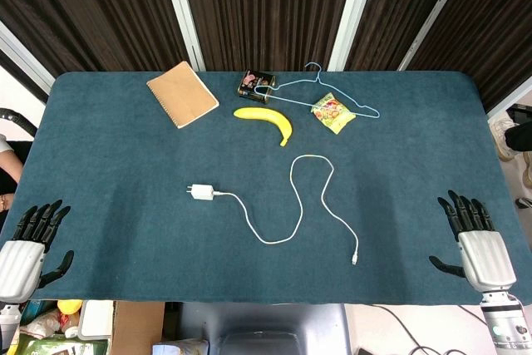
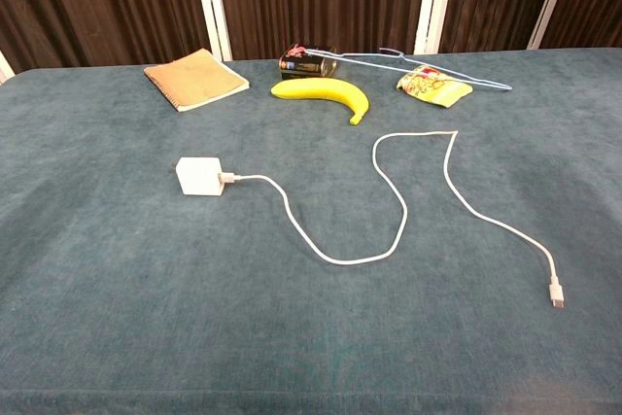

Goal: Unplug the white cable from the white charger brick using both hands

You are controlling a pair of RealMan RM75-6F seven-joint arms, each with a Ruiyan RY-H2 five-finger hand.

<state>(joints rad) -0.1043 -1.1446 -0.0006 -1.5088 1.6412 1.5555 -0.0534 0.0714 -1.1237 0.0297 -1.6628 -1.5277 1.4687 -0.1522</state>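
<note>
We log the white charger brick (image 1: 200, 193) between both robot hands, plug end facing the left robot hand. Its white cable (image 1: 287, 214) snakes rightward. The left robot hand (image 1: 29, 247) and the right lie open, empty.

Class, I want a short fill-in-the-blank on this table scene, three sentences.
1. The white cable is still plugged into the white ____.
2. The yellow fruit beyond the cable is a ____.
3. The left hand and right hand rest near the table's corners holding ____.

Missing words: charger brick; banana; nothing

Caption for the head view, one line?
Both hands, left and right, open at the table's near edge; cable plugged into charger.
</note>
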